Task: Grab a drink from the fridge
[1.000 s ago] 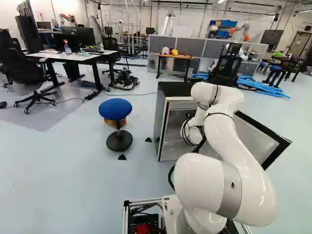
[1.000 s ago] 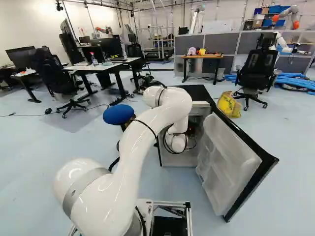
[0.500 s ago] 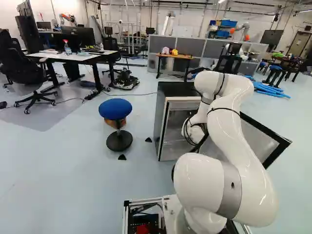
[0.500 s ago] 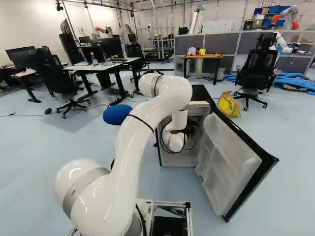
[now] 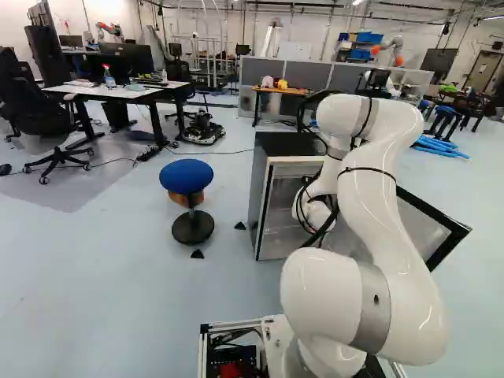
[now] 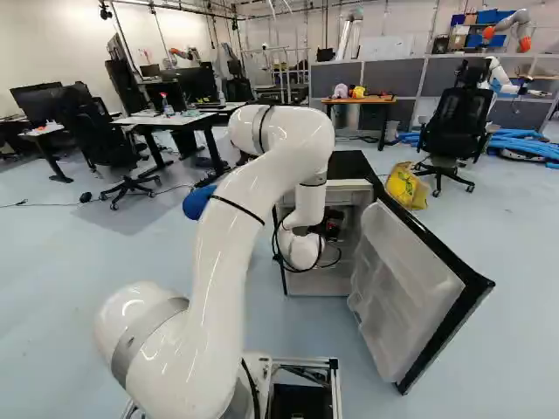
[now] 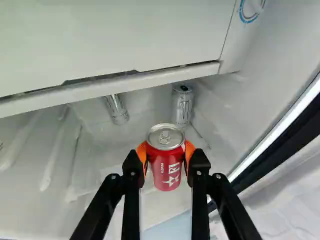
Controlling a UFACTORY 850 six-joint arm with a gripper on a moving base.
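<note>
The arm reaches into the small fridge (image 5: 260,201), whose door (image 6: 410,288) stands wide open. Between its orange pads my gripper (image 7: 166,159) is shut on a red can (image 7: 165,170), one finger on each side. The can is upright, its tab end facing the wrist camera. Deeper inside the fridge are two silver cans, one (image 7: 183,104) near the side wall and another (image 7: 117,109) farther along. In the right base view the gripper (image 6: 332,225) shows as a dark part at the fridge's mouth; its fingertips are hidden there.
The fridge's upper compartment front (image 7: 110,40) spans the space above the cans. A blue stool (image 5: 187,177) stands beside the fridge. Behind the door are a yellow bag (image 6: 406,186) and an office chair (image 6: 454,127). Another robot (image 6: 517,28) is far back.
The arm has drawn back toward the base and its elbow has risen, with the hand shifting slightly out of the fridge. The base, fridge and door have not moved.
</note>
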